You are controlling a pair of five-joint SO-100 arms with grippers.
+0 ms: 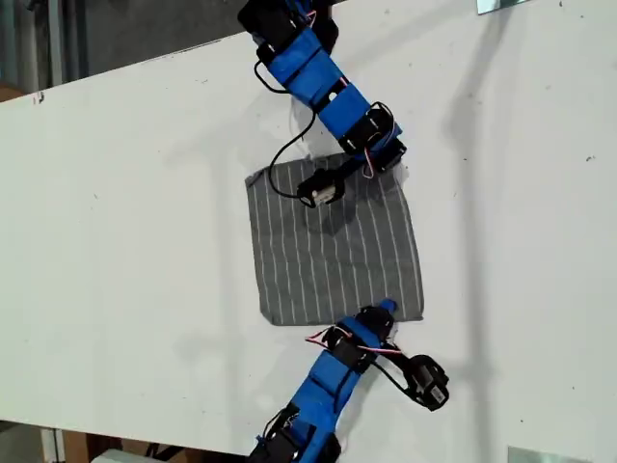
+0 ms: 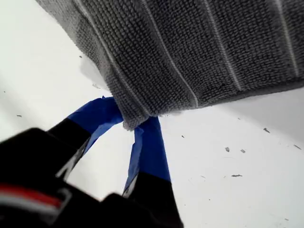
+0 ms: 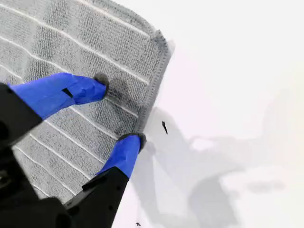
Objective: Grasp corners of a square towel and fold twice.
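The grey towel (image 1: pixel 337 251) with thin white stripes lies flat on the white table (image 1: pixel 125 241). At its far corner on the exterior view's right, my first gripper (image 1: pixel 390 159) is shut. The first wrist view shows that gripper (image 2: pixel 135 121) pinching the towel's (image 2: pixel 190 47) corner, which is raised slightly off the table. My second gripper (image 1: pixel 386 311) is at the near edge, short of the near corner (image 1: pixel 419 313) on the exterior view's right. It (image 3: pixel 118 109) is open, one fingertip (image 3: pixel 100 81) on the towel (image 3: pixel 71 47) and the other at the hem, below a corner (image 3: pixel 160 37).
The first arm's black cable (image 1: pixel 280 164) loops over the towel's far edge. The table's far edge (image 1: pixel 135 63) runs diagonally across the exterior view's upper left. Metal pieces show at that view's top right (image 1: pixel 501 5) and bottom right (image 1: pixel 540 455).
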